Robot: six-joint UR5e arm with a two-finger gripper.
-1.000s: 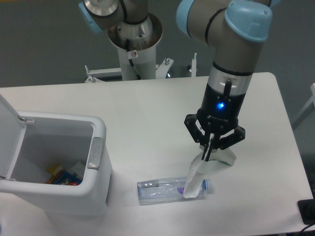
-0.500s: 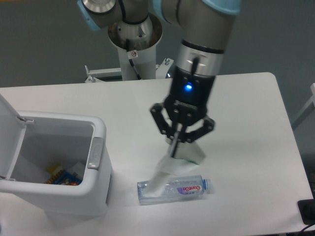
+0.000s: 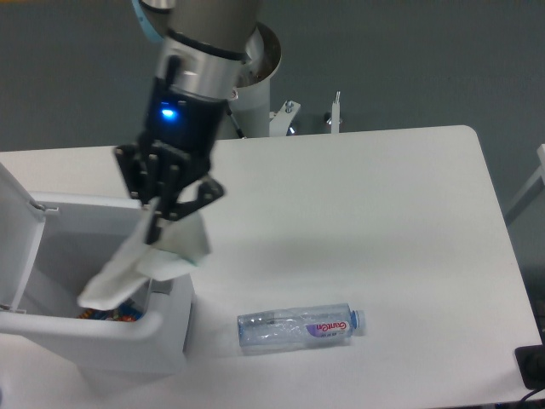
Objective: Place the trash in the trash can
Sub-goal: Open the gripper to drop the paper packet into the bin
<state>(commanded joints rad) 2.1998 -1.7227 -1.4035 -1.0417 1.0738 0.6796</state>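
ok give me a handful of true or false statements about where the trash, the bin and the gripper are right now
1. The two-finger gripper is shut on the white crumpled piece of trash. True.
2. The piece of trash hangs above the open white boxy plastic trash can. True.
3. The clear plastic bottle with the purple-red label is inside the trash can. False: it lies on its side on the white table, right of the trash can.
4. The trash can's hinged white lid is closed. False: it stands open at the left.
5. The bottle's pale blue cap points away from the trash can. True.
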